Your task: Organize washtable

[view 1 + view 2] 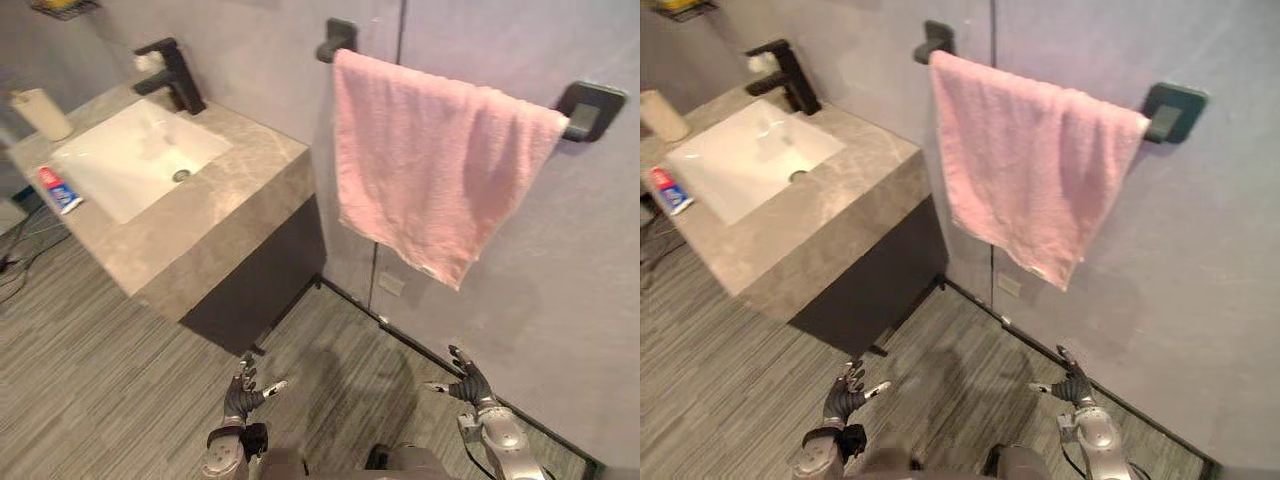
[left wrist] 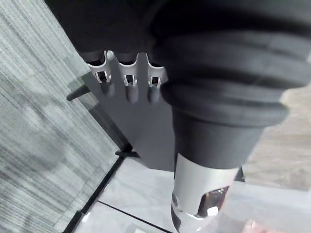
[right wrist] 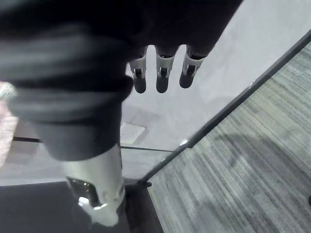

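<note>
Both hands down low, nothing grabbed
Left hand (image 1: 243, 396) and right hand (image 1: 468, 384) sit at the bottom of the frame, fingers loose and empty. Table (image 1: 232, 192) is upper left, a red-and-blue tube (image 1: 60, 190) lying beside its sink (image 1: 130, 160); pink towel (image 1: 430, 170) hangs upper right.

Washtable (image 1: 235, 205) at left, back against wall (image 1: 560, 300). Sink (image 1: 135, 160) sunk in its top. Tap (image 1: 175, 75) behind sink, by wall. Cup (image 1: 40, 113) on top, left of sink. Tube (image 1: 60, 190) lying on top just beside sink's left edge, nearer than cup. Towel (image 1: 430, 160) right of washtable, draped over rail on wall, bracket (image 1: 590, 108) at rail's right end. Socket (image 1: 392, 284) on wall below towel. Left hand (image 1: 243, 395) low over floor (image 1: 100, 380) before washtable. Right hand (image 1: 468, 383) low under towel, well apart from left.
</note>
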Robot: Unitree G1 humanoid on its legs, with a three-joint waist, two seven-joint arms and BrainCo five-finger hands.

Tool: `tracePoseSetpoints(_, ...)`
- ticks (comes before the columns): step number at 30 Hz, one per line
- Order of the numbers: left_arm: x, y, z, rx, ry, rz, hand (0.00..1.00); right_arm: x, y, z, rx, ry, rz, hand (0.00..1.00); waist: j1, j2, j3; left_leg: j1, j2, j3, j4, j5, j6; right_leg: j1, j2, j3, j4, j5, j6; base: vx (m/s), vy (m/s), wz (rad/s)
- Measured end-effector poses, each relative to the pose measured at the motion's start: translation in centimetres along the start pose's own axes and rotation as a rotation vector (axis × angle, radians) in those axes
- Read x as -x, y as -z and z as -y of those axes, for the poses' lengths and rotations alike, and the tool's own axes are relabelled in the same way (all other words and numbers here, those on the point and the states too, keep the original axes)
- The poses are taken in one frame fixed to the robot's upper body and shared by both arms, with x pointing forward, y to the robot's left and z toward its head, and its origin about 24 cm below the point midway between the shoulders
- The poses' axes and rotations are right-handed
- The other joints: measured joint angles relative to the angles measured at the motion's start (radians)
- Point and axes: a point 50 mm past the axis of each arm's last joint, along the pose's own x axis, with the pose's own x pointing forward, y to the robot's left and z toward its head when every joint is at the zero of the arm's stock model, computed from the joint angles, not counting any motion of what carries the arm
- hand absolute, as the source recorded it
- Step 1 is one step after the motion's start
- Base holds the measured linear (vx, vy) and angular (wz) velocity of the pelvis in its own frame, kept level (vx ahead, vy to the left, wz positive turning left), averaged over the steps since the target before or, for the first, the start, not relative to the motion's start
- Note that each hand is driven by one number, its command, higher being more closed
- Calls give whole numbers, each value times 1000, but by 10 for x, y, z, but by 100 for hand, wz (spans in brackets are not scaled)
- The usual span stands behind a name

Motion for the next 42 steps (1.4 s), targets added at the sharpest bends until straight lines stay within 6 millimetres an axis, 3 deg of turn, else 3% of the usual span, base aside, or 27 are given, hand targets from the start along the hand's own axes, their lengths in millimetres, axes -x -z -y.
tracePoseSetpoints(2, -3, 0, -8, -39, -6, -15, 0, -4, -4, -7, -25, -9, -4, 0, 5, -27, -6, 18, -25, -4, -83, 65, 9, 1, -14, -8, -32, 37, 11, -176, 137, 46)
tracePoseSetpoints(13, 12, 31, -23, -70, -32, -150, 0, 3, 11, -17, -34, -32, -59, 0, 2, -26, -11, -7, -72, -21, -71, 95, 64, 46, -35, -6, -162, 161, 53, -145, 81, 3)
tracePoseSetpoints(17, 10, 23, -29, -55, -61, -115, 0, 4, 20, -16, -24, -35, -98, 0, 6, -46, 1, -165, -78, -79, 70, 90, 66, 28, -86, -140, -145, 174, 44, -110, 22, 100)
tracePoseSetpoints(19, 6, 14, -27, -43, -56, -78, 0, 2, 22, -10, -3, -25, -112, 0, 33, -44, 6, -266, -15, 45, 197, 70, 68, 5, -120, -221, -123, 176, 42, -135, 74, 119)
tracePoseSetpoints(21, 8, 16, -29, -25, -70, -85, 0, 0, 26, -6, 13, -24, -136, 0, 54, -59, 13, -278, 51, 150, 268, 49, 101, 24, -181, -295, -107, 184, 56, -115, 160, 122)
tracePoseSetpoints(23, 9, 11, -30, -13, -79, -64, 0, 1, 27, -4, 16, -21, -143, 0, 44, -78, 13, -251, 111, 291, 258, 46, 107, 47, -249, -381, -116, 204, 86, -128, 235, 149)
tracePoseSetpoints(24, 8, 5, -31, 0, -90, -32, 0, 0, 27, -2, 20, -16, -143, 0, 29, -80, 11, -248, 145, 372, 242, 46, 106, 59, -281, -433, -136, 227, 125, -92, 256, 128)
tracePoseSetpoints(26, 8, 1, -32, 6, -99, -12, 0, 0, 28, 3, 28, -5, -147, 0, 30, -58, -3, -240, 184, 431, 184, 61, 84, 65, -298, -494, -173, 278, 163, -39, 418, 135)
tracePoseSetpoints(27, 4, -4, -35, 10, -113, -2, 0, 0, 29, 1, 16, -4, -157, 0, 29, -76, 5, -240, 138, 457, 147, 122, 53, 81, -333, -514, -196, 321, 179, 0, 548, 115)
tracePoseSetpoints(28, 4, -5, -38, 14, -124, 5, 0, 1, 30, -4, 9, -20, -165, 0, 35, -95, 9, -244, 112, 450, 156, 112, 71, 87, -345, -512, -216, 334, 177, 20, 546, 94)
tracePoseSetpoints(29, 7, -5, -46, 13, -152, 4, 0, 5, 35, -14, -7, -43, -185, 0, 60, -120, 5, -284, 109, 427, 263, 51, 111, 105, -368, -512, -230, 393, 161, 50, 522, 59)
tracePoseSetpoints(30, 12, 0, -52, 12, -171, -10, 0, 4, 34, -18, -13, -51, -183, 0, 68, -115, 2, -330, 134, 390, 397, -35, 132, 130, -388, -515, -206, 411, 185, 65, 446, 52)
tracePoseSetpoints(31, 14, 2, -53, 11, -177, -20, 0, 3, 32, -19, -13, -53, -179, 0, 71, -114, 0, -341, 137, 380, 446, -72, 140, 132, -406, -512, -179, 411, 184, 93, 509, 34)
tracePoseSetpoints(32, 18, 7, -55, 4, -177, -39, 0, 1, 29, -18, -11, -54, -170, 0, 89, -116, -1, -343, 126, 380, 499, -126, 162, 130, -457, -483, -114, 420, 165, 109, 579, 24)
tracePoseSetpoints(33, 21, 11, -56, 5, -178, -54, 0, 0, 27, -18, -5, -56, -165, 0, 95, -113, 0, -339, 98, 373, 518, -161, 184, 100, -512, -401, -25, 434, 78, 104, 575, 28)
tracePoseSetpoints(34, 21, 12, -56, 2, -177, -60, 0, 0, 27, -19, -2, -61, -165, 0, 91, -110, 0, -336, 84, 365, 517, -171, 196, 70, -527, -326, 31, 413, 43, 94, 477, 62)
tracePoseSetpoints(35, 21, 12, -57, -12, -174, -67, 0, 1, 28, -25, 9, -84, -167, 0, 80, -109, 4, -330, 44, 320, 499, -185, 216, 16, -502, -167, 165, 297, 40, 71, 295, 77)
tracePoseSetpoints(37, 21, 10, -59, -39, -169, -68, 0, 5, 32, -32, -3, -105, -184, 0, 65, -122, 22, -279, -34, 268, 437, -192, 238, -49, -403, 38, 319, 117, 69, 145, 265, 98)
tracePoseSetpoints(38, 22, 12, -60, -47, -167, -74, 0, 8, 37, -32, -6, -109, -197, 0, 51, -133, 27, -237, -75, 234, 406, -195, 243, -67, -337, 82, 386, 34, 72, 232, 233, 110)
tracePoseSetpoints(39, 23, 12, -58, -53, -160, -77, 0, 13, 43, -31, -6, -108, -214, 0, 44, -137, 33, -197, -104, 223, 375, -196, 244, -103, -298, 80, 413, -12, 66, 238, 177, 92)
tracePoseSetpoints(42, 22, 12, -57, -74, -139, -81, 0, 13, 42, -32, -29, -106, -213, 0, 34, -134, 39, -169, -133, 193, 320, -198, 240, -233, -206, 70, 307, -19, 79, 175, 90, 54)
